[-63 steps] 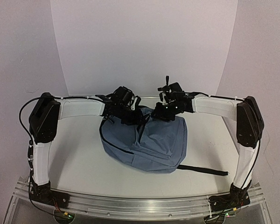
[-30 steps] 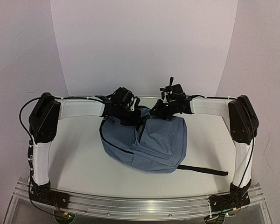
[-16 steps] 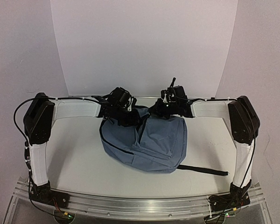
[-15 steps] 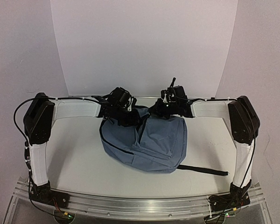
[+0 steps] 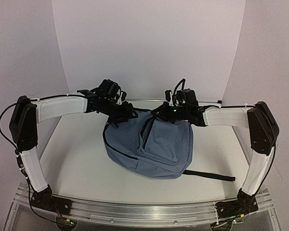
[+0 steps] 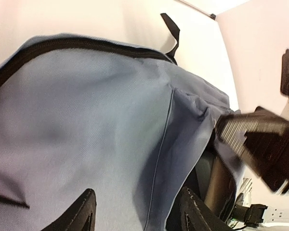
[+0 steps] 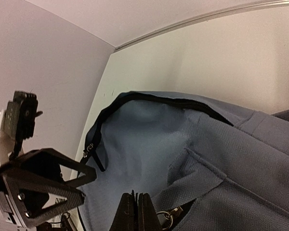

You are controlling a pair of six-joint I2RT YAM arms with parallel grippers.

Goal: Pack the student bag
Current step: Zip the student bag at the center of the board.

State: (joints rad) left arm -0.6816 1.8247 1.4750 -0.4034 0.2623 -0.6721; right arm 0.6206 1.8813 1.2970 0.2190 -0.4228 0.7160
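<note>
Right gripper point(image 7: 135, 195) clenched at bag point(image 5: 159, 144) far edge; catch unclear. Left gripper point(image 6: 137, 190) released, at bag far-left corner. Risk: soft fabric slips, mouth sags shut, packing blocked.

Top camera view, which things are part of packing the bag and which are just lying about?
Part of the job: student bag, left gripper open over it, right gripper shut at its top edge.
Just there: table, white backdrop.
</note>
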